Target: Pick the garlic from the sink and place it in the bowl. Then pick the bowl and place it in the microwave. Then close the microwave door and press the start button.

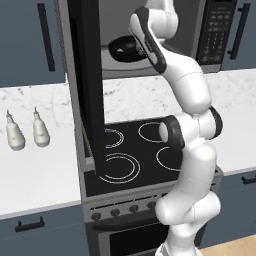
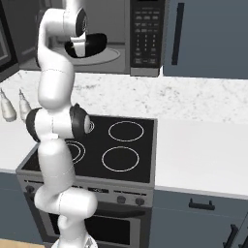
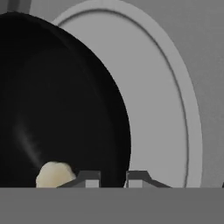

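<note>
One garlic (image 3: 54,175) lies in the bowl (image 3: 61,109), whose rim the claw (image 3: 113,178) grips, seen from the hand.

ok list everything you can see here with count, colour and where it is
bowl: 1, glossy black, inside the microwave cavity over the turntable, rim between the gripper's fingers
garlic: 1, cream-white, inside the bowl
microwave: 1, black with grey trim, above the stove, keypad on the right
microwave door: 1, black, swung open to the left
turntable: 1, pale grey, round, on the microwave floor
stove: 1, black top with four white ring burners, knobs along its front
bottles: 2, off-white, on the counter left of the stove
counter: white marble, both sides of the stove
cabinets: slate blue, above and below
arm: 1, white with dark joints, reaching into the microwave
gripper: 1, dark fingertips, shut on the bowl's rim
</note>
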Available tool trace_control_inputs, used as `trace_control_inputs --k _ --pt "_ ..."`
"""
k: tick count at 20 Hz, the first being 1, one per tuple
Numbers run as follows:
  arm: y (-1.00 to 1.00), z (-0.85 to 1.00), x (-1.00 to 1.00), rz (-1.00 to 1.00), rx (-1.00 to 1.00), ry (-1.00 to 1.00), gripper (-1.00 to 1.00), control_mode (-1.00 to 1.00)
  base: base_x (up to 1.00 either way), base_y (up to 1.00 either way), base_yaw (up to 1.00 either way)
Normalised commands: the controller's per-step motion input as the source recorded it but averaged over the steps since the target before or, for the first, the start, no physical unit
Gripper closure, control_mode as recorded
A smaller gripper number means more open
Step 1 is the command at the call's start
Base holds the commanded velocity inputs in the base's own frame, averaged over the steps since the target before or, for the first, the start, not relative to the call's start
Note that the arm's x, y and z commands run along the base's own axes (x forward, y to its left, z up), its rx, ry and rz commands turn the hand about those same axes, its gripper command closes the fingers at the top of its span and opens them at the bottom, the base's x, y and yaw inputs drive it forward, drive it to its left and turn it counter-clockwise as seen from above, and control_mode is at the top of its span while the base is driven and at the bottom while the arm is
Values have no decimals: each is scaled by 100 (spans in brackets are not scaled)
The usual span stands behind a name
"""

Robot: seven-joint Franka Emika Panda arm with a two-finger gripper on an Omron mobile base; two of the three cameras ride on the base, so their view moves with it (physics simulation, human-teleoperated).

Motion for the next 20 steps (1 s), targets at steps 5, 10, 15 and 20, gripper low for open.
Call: trace_control_inputs --k 5,10,15,20 --pt "-5 -7 -80 -6 0 -23 -100 -100 0 0 0" --pt "-22 -63 -100 0 0 -23 -100 -100 0 0 0" --pt "-20 -72 -100 0 0 -16 -100 -100 0 0 0" --pt "-4 -63 -100 0 -2 -13 -100 -100 0 0 0"
